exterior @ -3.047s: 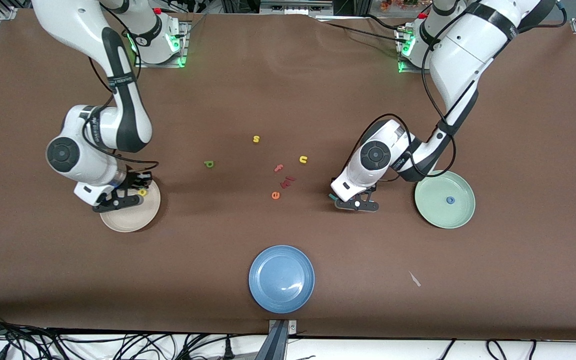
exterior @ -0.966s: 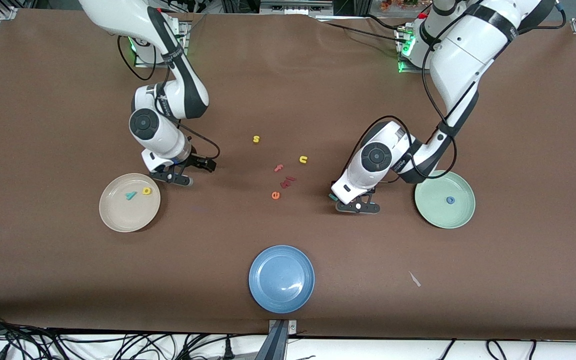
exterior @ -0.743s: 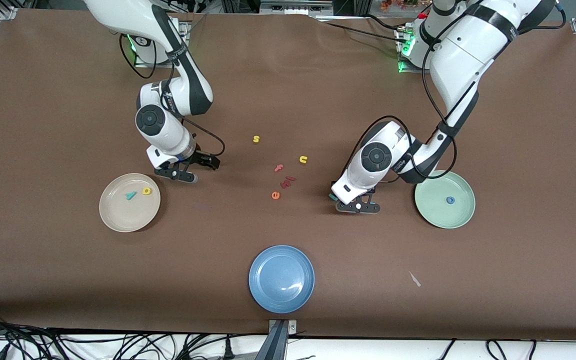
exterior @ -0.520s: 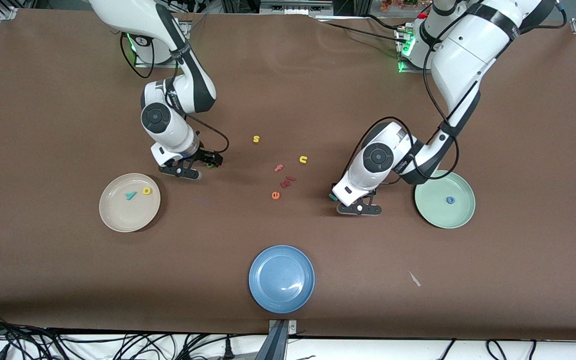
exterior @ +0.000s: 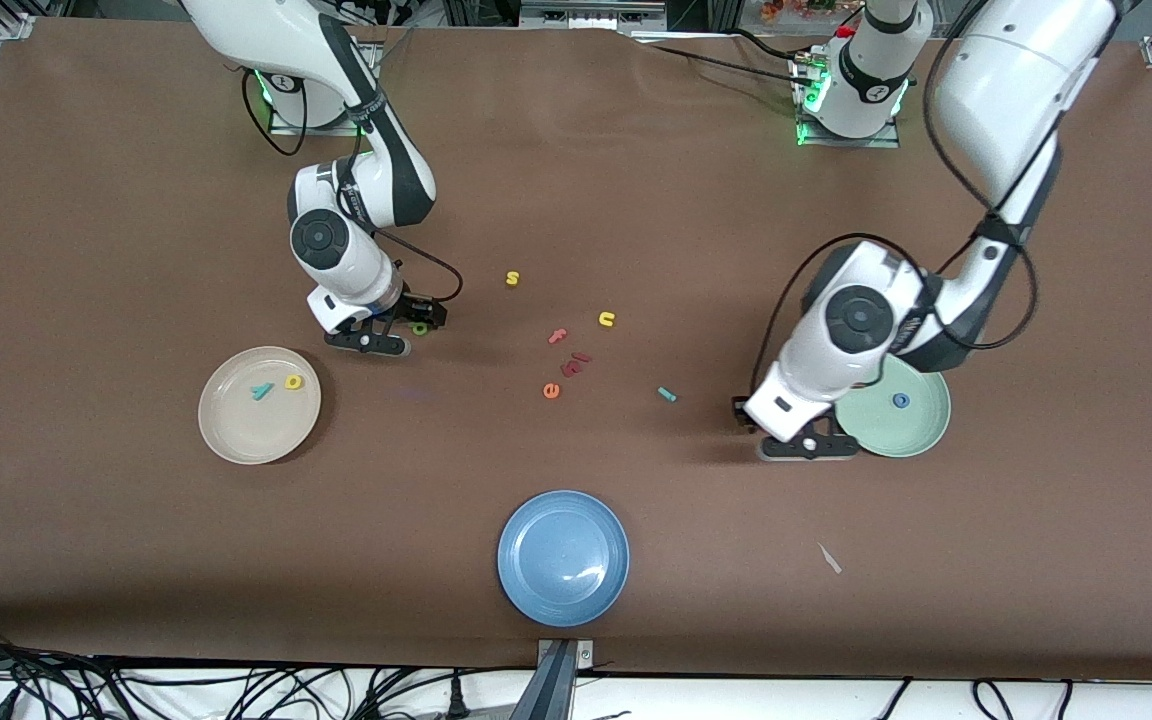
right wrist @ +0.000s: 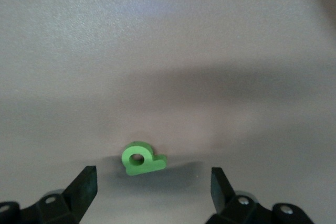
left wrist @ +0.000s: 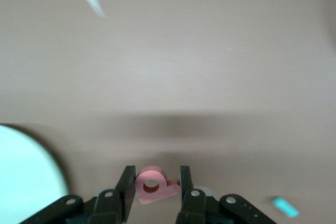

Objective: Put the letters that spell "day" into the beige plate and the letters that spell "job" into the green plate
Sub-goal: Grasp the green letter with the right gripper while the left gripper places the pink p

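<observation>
Plates: beige plate (exterior: 236,435) holds two letters, green plate (exterior: 921,425) one.

Brown table (exterior: 576,150), plates, foam letters

A pink letter (left wrist: 154,184), a green letter (right wrist: 140,158), a beige plate (exterior: 226,432), a pale green plate (exterior: 921,425), a blue plate (exterior: 536,570).

Robotics lab bench set up for manipulation trials

Two white robot arms (exterior: 356,190) bolted to metal base plates (exterior: 316,110) with green status lights stand at a brown-covered table (exterior: 576,180); aluminium framing runs along its far edge, loose black cables (exterior: 136,690) trail along the near edge, and a camera mount (exterior: 558,675) is clamped there.
</observation>
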You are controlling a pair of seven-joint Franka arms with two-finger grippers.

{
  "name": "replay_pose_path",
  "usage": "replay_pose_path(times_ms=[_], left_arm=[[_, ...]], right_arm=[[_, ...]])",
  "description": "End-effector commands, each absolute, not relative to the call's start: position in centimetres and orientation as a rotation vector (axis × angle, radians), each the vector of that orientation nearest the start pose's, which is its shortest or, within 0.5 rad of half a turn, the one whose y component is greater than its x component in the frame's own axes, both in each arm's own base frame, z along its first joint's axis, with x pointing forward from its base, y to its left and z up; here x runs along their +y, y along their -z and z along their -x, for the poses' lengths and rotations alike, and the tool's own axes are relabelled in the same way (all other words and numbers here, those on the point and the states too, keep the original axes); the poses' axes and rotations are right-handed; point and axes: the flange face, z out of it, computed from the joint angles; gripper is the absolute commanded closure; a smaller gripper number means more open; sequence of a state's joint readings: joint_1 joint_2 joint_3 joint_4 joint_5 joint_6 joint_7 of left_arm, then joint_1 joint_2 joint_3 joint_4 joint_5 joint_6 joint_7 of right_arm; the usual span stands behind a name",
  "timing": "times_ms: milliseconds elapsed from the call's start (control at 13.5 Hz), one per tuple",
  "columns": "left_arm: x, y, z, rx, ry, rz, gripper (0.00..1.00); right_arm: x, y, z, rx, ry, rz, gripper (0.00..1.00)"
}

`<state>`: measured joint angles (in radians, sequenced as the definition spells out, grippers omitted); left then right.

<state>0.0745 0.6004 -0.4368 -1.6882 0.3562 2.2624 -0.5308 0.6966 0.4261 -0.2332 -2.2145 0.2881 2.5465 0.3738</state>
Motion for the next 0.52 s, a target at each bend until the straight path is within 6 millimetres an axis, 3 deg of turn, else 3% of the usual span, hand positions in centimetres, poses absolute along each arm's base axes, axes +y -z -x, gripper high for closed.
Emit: replay_pose_path(times_ms=[0, 297, 446], left_arm=[[-14.7, -31.1, -64.8, 0.094, 0.017, 3.050, 0.77], [-5.3, -29.2, -64.3, 0.239, -0.220, 3.020, 0.77], [-3.4, -26.3, -63.5, 0.239, -0.309, 3.029, 0.76]], right_arm=[[23.8, -17.6, -48.5, 0.176, -0.124, 3.117, 0.13], [24.1, -17.5, -48.8, 0.162, -0.117, 3.121, 0.23], [24.3, -17.4, -49.0, 0.161, -0.112, 3.121, 0.24]])
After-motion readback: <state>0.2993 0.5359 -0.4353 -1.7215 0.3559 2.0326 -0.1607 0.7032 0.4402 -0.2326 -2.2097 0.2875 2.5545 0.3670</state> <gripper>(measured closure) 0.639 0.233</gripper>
